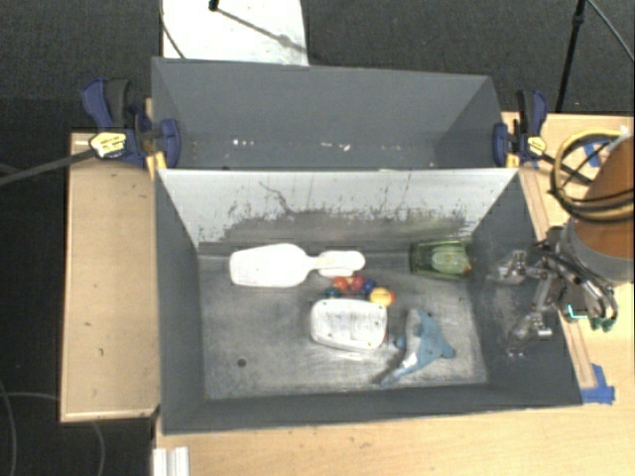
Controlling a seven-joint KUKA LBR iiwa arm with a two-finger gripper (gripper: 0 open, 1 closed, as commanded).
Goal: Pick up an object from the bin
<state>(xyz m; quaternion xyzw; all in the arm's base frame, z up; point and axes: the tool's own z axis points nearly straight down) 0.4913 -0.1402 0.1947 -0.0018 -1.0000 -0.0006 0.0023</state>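
Gripper, fingers spread and empty, hangs over the right wall of the bin, right of the blue toy figure, the likeliest pick, whose long axis slants up towards it, with a white packet just left of that figure.

A white sheet lies flat on the dark carpet

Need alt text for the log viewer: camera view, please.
The gripper hangs over the right sloped wall of the grey bin, apart from the things in it. On the bin's floor lie a white brush, a green cup, small coloured balls, a white packet and a blue toy.
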